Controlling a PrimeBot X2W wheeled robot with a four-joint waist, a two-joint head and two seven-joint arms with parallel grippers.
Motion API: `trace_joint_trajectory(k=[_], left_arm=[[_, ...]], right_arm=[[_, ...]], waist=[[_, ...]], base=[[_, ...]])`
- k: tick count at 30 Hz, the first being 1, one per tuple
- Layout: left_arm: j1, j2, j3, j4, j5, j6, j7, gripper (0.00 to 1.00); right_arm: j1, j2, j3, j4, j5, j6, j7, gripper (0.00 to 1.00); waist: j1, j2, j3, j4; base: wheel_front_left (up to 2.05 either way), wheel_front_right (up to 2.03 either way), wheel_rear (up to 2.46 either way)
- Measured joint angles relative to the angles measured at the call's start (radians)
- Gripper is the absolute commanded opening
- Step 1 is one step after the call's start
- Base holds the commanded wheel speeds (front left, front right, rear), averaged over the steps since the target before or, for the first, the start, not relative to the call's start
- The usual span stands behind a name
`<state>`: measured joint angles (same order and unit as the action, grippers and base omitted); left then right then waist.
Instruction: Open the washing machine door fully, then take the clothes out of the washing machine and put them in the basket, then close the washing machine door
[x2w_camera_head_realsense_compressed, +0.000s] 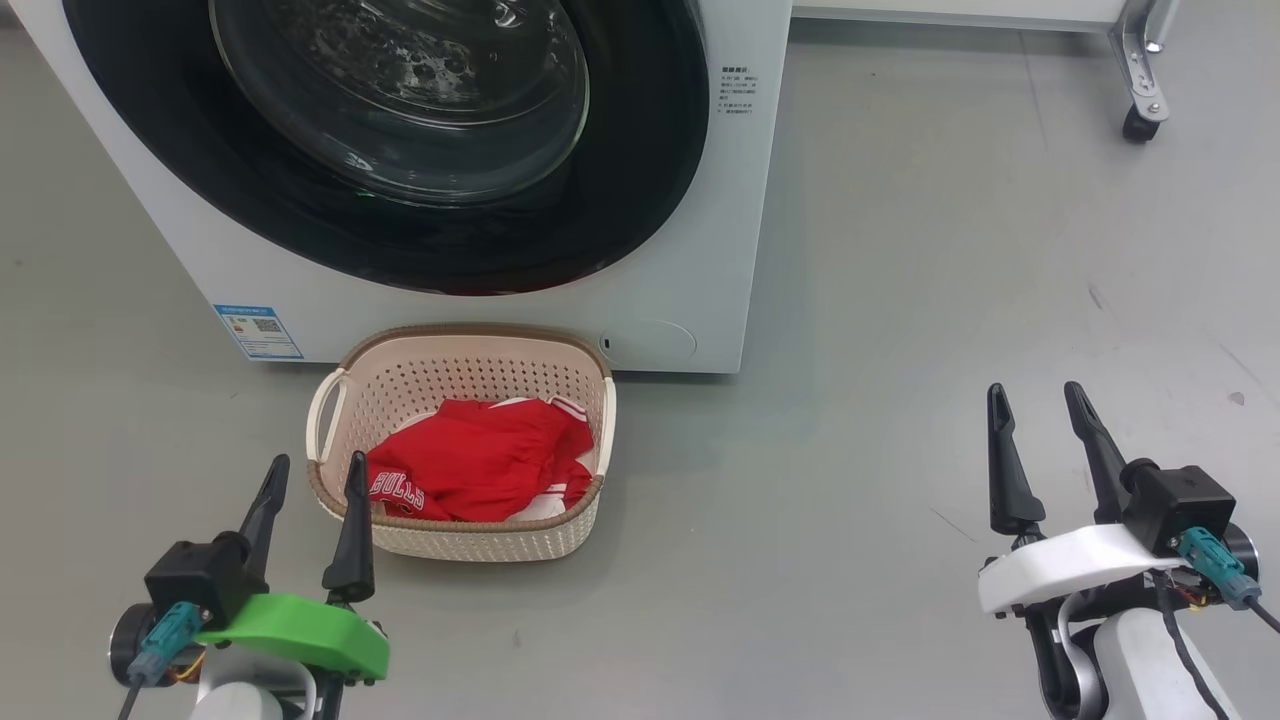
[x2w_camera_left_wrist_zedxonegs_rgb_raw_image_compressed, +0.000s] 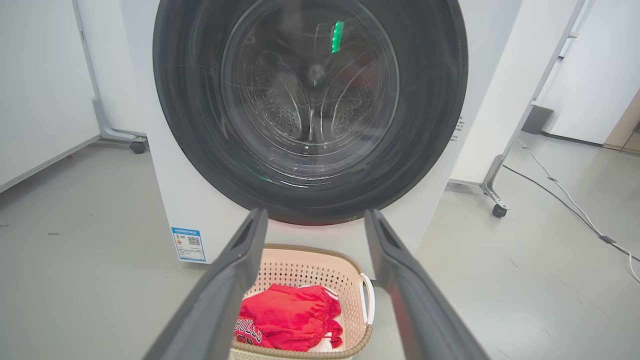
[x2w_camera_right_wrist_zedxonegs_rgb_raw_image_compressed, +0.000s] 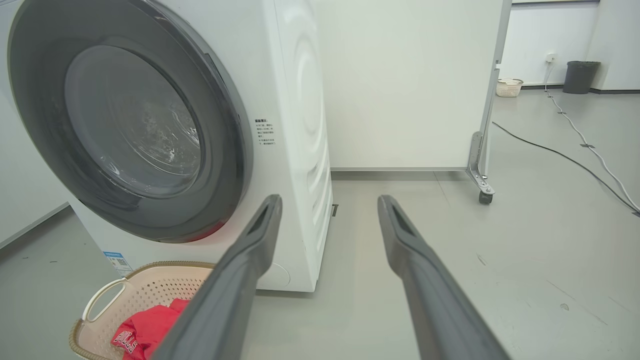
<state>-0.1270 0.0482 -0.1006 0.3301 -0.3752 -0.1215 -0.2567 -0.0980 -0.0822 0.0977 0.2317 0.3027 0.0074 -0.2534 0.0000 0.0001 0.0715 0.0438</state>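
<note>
Our left gripper (x2w_camera_head_realsense_compressed: 318, 460) and right gripper (x2w_camera_head_realsense_compressed: 1035, 388) hang released and empty. The red, white-trimmed clothes (x2w_camera_head_realsense_compressed: 480, 460) lie in the cream perforated plastic basket (x2w_camera_head_realsense_compressed: 450, 380), nearer the left gripper; the glossy black-rimmed round door (x2w_camera_head_realsense_compressed: 640, 150) looks shut.

Light: bright, diffuse | Shadows: soft under cream perforated plastic basket (x2w_camera_head_realsense_compressed: 470, 541) | Glare: reflections on glossy black-rimmed round glass door (x2w_camera_head_realsense_compressed: 640, 180) | Focus: sharp
</note>
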Motion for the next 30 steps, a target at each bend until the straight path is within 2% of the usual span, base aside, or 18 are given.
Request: trace_joint_trajectory(k=[20,30], left_arm=[[0.0,0.0,-0.01,-0.006,0.033,-0.004,0.0,1.0],[0.0,-0.001,-0.023,-0.017,0.01,-0.004,0.0,1.0]], right_arm=[[0.019,0.012,-0.01,-0.022,-0.007,0.009,0.0,1.0],[0.023,0.016,-0.016,-0.027,-0.014,0.012,0.0,1.0]], waist=[[0.0,0.0,0.009,0.009],[0.0,0.0,0.012,0.01]], base=[[0.0,0.0,0.0],[0.0,0.0,0.0]])
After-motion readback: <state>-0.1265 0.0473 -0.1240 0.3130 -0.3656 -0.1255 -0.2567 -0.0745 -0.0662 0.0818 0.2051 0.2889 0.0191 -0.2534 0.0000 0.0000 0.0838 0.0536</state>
